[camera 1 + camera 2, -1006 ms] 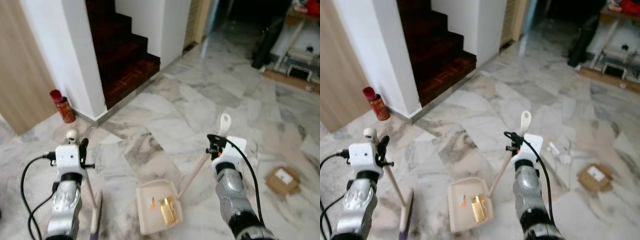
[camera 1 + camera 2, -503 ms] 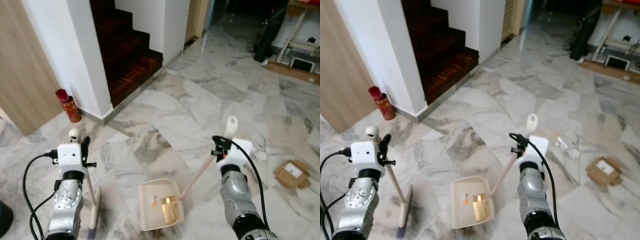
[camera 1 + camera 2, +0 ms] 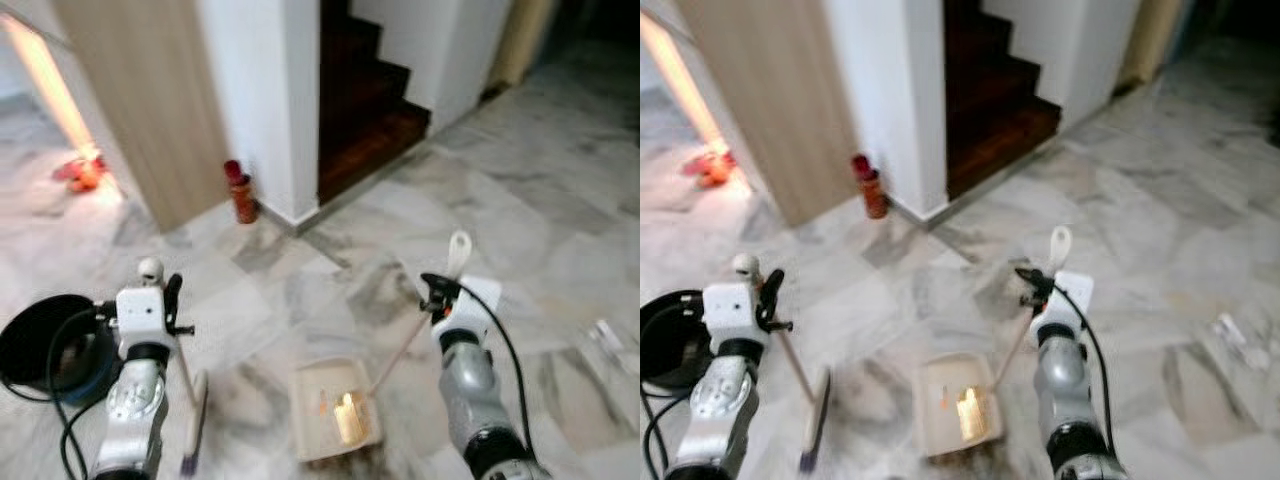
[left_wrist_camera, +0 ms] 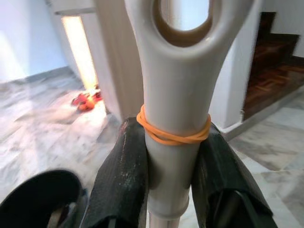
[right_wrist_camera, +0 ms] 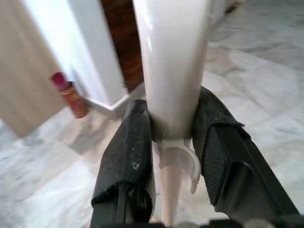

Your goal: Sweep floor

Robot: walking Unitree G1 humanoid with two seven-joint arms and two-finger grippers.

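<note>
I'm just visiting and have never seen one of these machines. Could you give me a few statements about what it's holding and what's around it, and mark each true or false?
1. The left claw is shut on the broom handle. True.
2. The dustpan on the floor is empty. False: a yellowish piece and a small orange bit lie in it.
3. The right claw grips the dustpan's long handle. True.
4. The red can stands on the dark stairs. False: it stands on the marble floor, beside the white wall's corner.
5. An orange rubber band is wrapped round the broom handle. True.
</note>
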